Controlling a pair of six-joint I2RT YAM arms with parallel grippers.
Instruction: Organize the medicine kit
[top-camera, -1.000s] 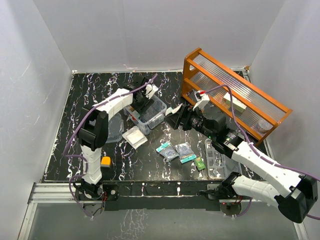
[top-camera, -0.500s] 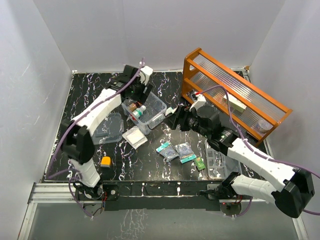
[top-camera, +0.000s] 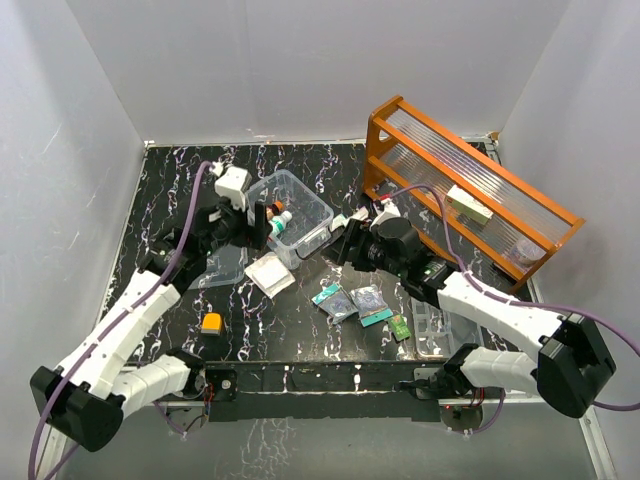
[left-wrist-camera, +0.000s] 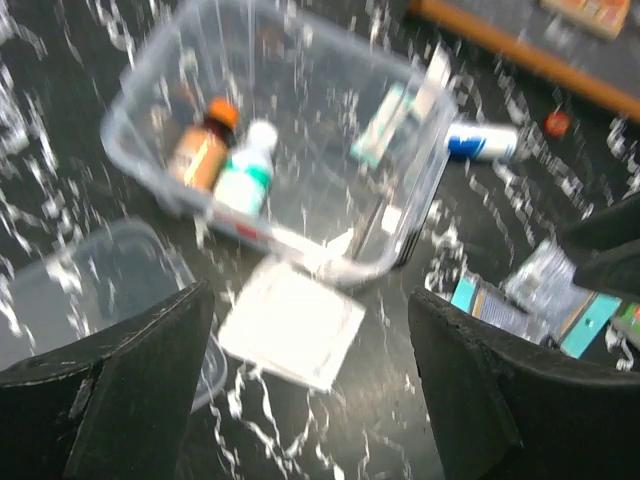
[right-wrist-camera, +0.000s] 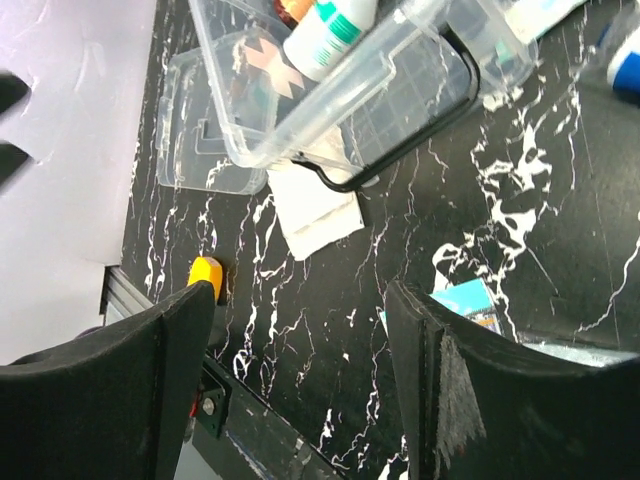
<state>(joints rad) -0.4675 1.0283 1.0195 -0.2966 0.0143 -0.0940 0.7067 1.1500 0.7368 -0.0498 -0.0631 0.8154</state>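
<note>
Early going, I'd judge. On the worktop, left of the orange rack at upper right, the medicine kit sits open at upper centre. Its lid lies off to the left and the compartment tray is well apart at lower right, not yet fitted. The left claw and right claw hover either side of the box, both released and carrying nothing. The white pad and loose packets wait outside; only two bottles are clearly packed.
</note>
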